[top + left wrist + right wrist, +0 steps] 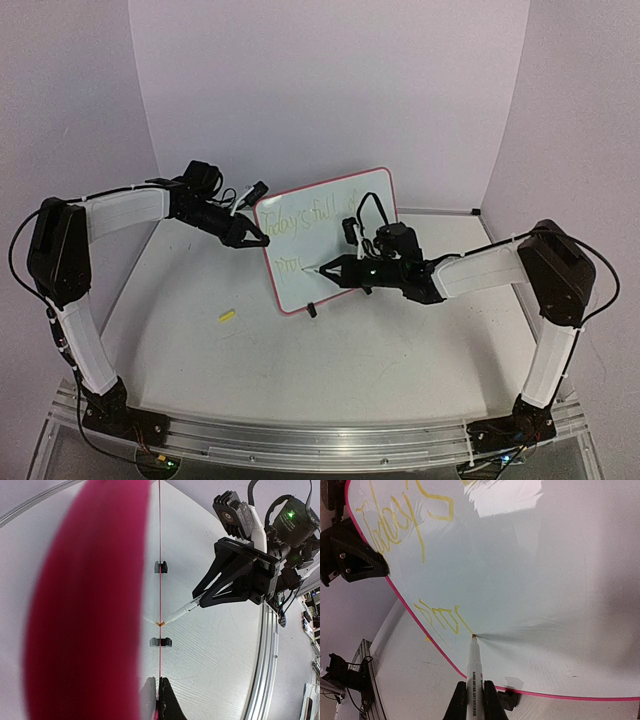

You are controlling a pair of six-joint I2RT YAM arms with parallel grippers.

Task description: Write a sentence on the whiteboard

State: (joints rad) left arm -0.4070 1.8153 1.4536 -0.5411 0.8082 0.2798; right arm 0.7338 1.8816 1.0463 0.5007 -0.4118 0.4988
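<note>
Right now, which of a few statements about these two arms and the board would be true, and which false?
1. The right gripper holds a marker with its tip on the whiteboard. True.
2. The sentence is written in blue. False: the writing is yellow.
3. The left gripper clamps the whiteboard at its edge. True.
4. The whiteboard lies flat on the table. False: it stands propped up on black clip feet.
5. A small yellow piece lies on the table, apart from the whiteboard, on the left arm's side. True.
</note>
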